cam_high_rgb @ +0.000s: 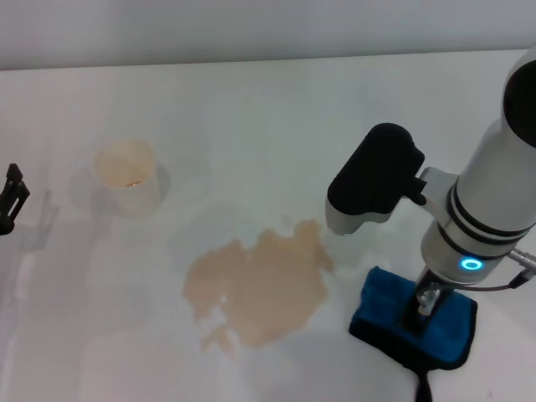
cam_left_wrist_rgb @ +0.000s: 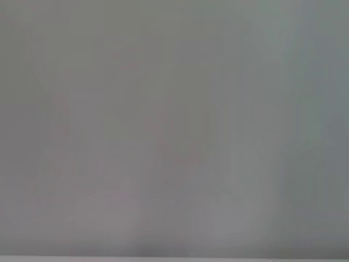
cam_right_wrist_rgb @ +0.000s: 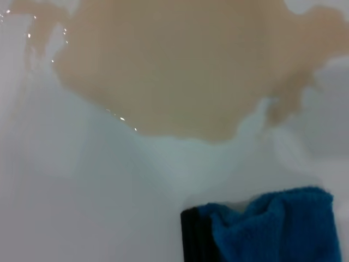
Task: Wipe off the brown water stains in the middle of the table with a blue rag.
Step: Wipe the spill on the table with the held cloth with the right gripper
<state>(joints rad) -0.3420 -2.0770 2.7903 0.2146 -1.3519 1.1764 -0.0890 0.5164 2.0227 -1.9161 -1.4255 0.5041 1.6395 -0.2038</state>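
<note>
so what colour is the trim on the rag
Black, edging the bright blue rag; the right wrist view shows it best.

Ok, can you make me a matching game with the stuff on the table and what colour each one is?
Things:
1. rag
2. spill
3. paper cup
4. table

Colours:
A. plain white
B. light tan
C. bright blue with black trim
D. cream-white

Pairs: 1-C, 2-B, 3-D, 4-A.

The right gripper is down on the rag, just right of the spill; the left gripper sits at the table's left edge.
</note>
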